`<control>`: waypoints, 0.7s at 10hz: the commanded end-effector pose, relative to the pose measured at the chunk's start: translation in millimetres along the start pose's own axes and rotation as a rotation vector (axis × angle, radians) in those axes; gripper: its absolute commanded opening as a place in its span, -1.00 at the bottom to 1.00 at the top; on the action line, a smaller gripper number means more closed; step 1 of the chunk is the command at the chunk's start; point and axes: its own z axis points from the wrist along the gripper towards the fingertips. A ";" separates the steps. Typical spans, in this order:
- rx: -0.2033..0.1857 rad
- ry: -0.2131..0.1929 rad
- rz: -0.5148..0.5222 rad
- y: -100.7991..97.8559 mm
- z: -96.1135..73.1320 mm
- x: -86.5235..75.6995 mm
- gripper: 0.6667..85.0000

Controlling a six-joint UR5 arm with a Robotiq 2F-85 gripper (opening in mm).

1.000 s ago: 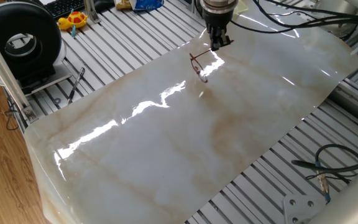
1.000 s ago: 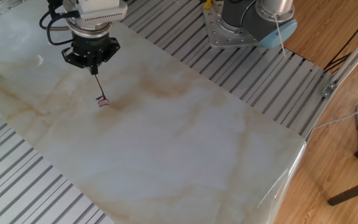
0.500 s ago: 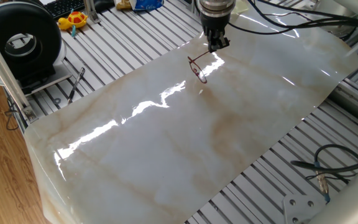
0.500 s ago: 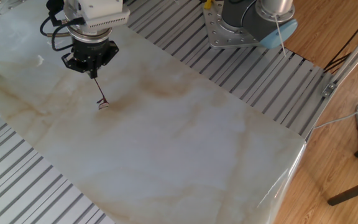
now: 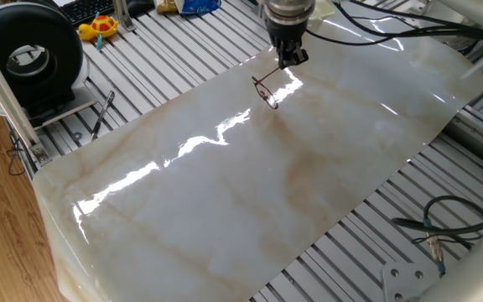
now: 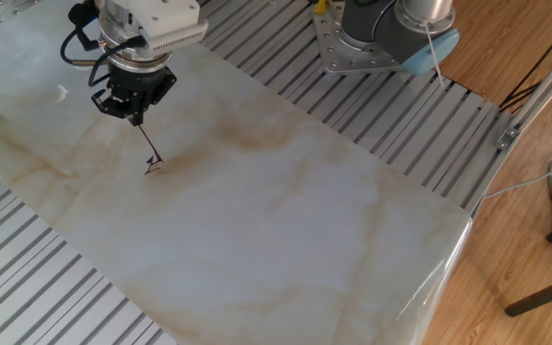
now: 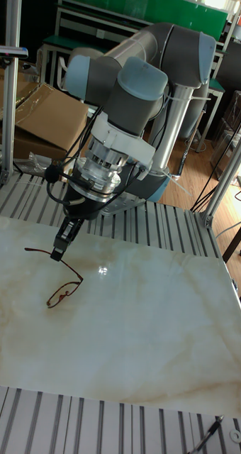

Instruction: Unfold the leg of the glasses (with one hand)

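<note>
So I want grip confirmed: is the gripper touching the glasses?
Touching. The tall fixed view shows the gripper closed on a temple of the glasses, no gap.

The counter is glossy cream marble, veined in tan. Just below the black end effector, the glasses show a dark reddish-purple wire frame. Well off from the end effector, a yellow toy has red touches.
</note>
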 end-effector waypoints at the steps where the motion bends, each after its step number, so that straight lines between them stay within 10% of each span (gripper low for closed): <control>1: 0.016 -0.007 -0.034 -4.0 0.1 -1.8 -0.98; 7: 0.004 -0.027 -0.035 1.7 3.4 -11.2 -0.98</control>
